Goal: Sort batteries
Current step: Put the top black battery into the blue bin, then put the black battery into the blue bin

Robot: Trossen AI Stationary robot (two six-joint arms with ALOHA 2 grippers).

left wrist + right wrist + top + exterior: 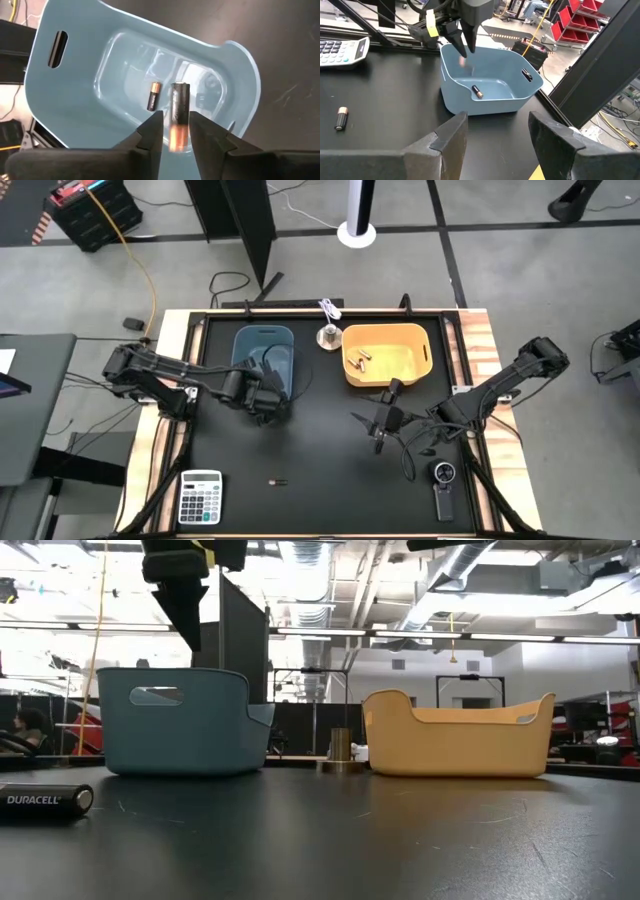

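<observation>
My left gripper (176, 122) hovers open over the blue bin (264, 352). A dark, copper-ended battery (180, 107) is in the air between and below its fingertips, its copper end blurred, with a gap on each side. In the right wrist view the same battery is a blur (462, 61) under the fingers. A second dark battery (153, 96) lies on the bin's floor. A third dark battery (279, 480) lies on its side on the table. Silvery batteries (360, 362) lie in the yellow bin (388, 355). My right gripper (382, 420) waits open above the table, just near of the yellow bin.
A small metal bell (328, 335) with a white cord stands between the bins. A calculator (201, 497) lies at the near left corner and a black device with a dial (444, 485) at the near right. Bare black tabletop lies between them.
</observation>
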